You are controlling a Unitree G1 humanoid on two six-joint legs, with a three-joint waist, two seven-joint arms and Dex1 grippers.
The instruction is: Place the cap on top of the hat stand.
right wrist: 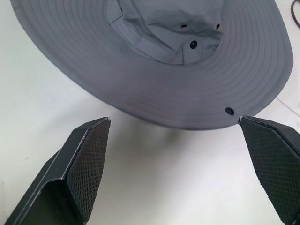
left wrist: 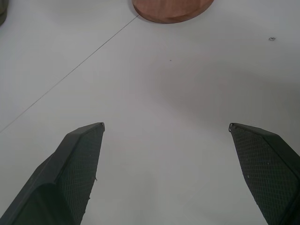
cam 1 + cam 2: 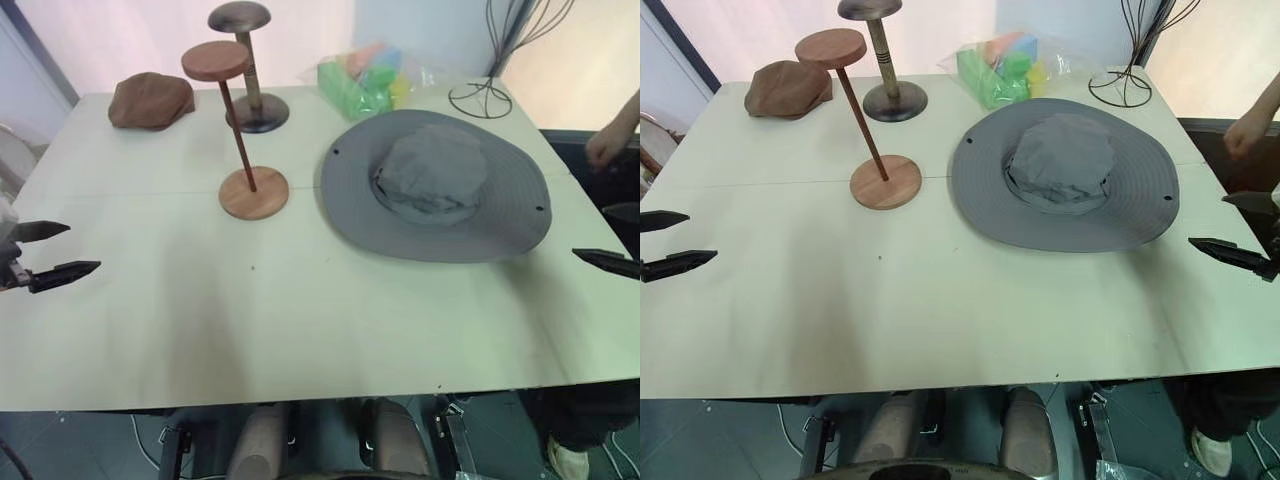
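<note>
The cap (image 3: 437, 186) lies flat on the table (image 3: 300, 320), crown up, in the far right part of the top, its wide grey brim (image 1: 154, 93) spread on the surface and reaching close to the right edge. The hat stand (image 3: 247, 130) stands upright to the cap's left, near the middle of the far half; its round base (image 3: 254, 192) rests on the table close to the brim without touching it, and its disc top (image 3: 216, 61) carries nothing.

Behind the hat stand, toward the far edge, stands a dark metal stand (image 3: 250, 75). A small brown flat cap (image 3: 151, 100) lies at the far left corner. A clear bag of coloured pieces (image 3: 365, 78) sits at the far edge behind the cap, and a black wire stand (image 3: 490, 70) stands at the far right corner. A person's hand (image 3: 608, 145) shows beyond the right edge.

The left gripper (image 3: 55, 250) hangs over the left edge of the table, its two black fingers (image 2: 79, 159) spread wide and holding nothing. The right gripper (image 3: 1240, 228) hangs at the right edge, just beside the cap's brim and apart from it, its fingers (image 1: 89, 159) likewise spread wide and bare.
</note>
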